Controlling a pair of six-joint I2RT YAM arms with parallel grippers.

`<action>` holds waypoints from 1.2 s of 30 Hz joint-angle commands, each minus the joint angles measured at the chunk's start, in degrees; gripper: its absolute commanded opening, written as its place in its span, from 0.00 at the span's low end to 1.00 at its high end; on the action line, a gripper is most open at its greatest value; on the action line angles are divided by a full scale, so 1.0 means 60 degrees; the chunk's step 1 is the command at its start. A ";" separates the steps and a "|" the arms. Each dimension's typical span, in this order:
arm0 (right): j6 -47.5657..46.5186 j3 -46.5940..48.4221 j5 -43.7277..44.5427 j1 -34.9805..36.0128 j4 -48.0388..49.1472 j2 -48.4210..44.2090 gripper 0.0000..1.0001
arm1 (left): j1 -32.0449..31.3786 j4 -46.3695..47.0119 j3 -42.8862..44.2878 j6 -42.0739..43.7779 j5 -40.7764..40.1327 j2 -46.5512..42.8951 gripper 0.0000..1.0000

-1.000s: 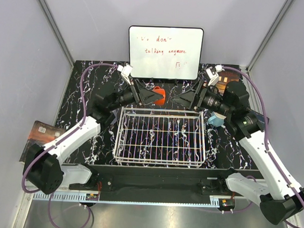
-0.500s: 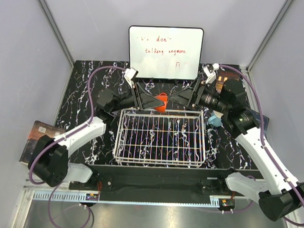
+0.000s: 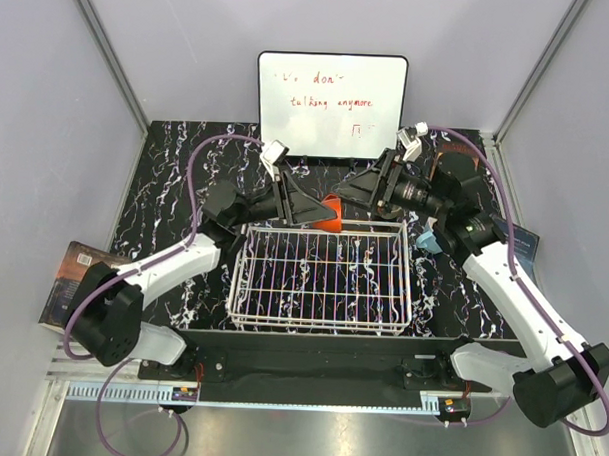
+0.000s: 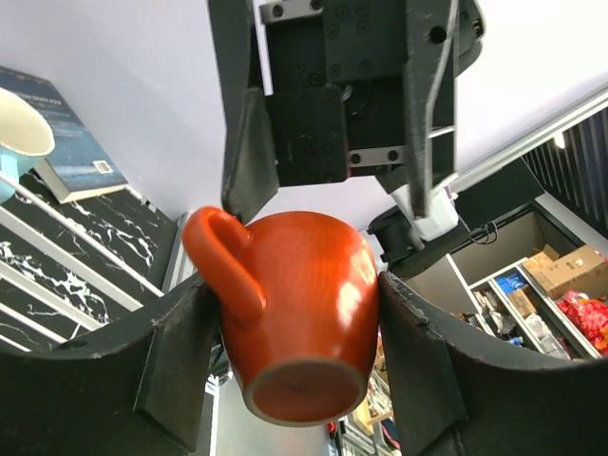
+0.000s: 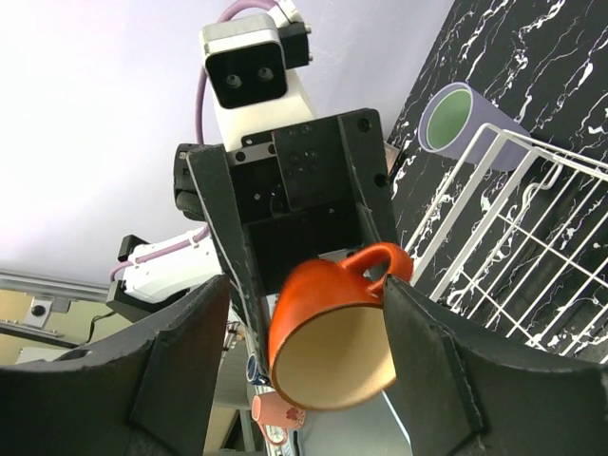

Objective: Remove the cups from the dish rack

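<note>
**Cup pinched high above the rack**

Lavender tumbler (image 5: 464, 116) stands upright on the marbled tabletop just outside a corner of the dish rack (image 3: 313, 273), on the left arm's side. Next comes the left gripper (image 4: 296, 285), reaching out above the rack. Its jaws are narrowed to cup width and press on both flanks of the red-orange cup (image 4: 302, 313). The cup hangs in the air high above the rack, tipped over. Its base faces the left wrist camera and its mouth faces the right one. Opposite, the right gripper (image 5: 306, 285) is spread wider than the cup and straddles its mouth end. One of its fingers is just beside the handle, though whether it actually touches cannot be told. Right of the rack, a light blue mug (image 3: 429, 238) sits on the tabletop, partly under the right arm.
</note>
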 commanded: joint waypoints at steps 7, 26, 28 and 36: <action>0.0364 0.0121 -0.0549 0.0035 0.1049 0.0289 0.50 | -0.0577 0.0799 0.0483 0.0072 0.0169 0.0685 0.00; -0.0690 0.0356 0.0417 0.0035 -0.0547 -0.0472 0.82 | 0.0521 -0.3139 0.0542 0.2650 -0.0285 -0.0442 0.00; -0.0675 0.0355 0.0359 0.0035 -0.0562 -0.0443 0.82 | 0.0638 -0.3171 0.0497 0.2680 -0.0271 -0.0515 0.00; -0.0265 0.0077 -0.0022 0.0035 -0.0138 -0.0267 0.80 | 0.0624 -0.2542 0.0615 0.2168 -0.0256 -0.0545 0.00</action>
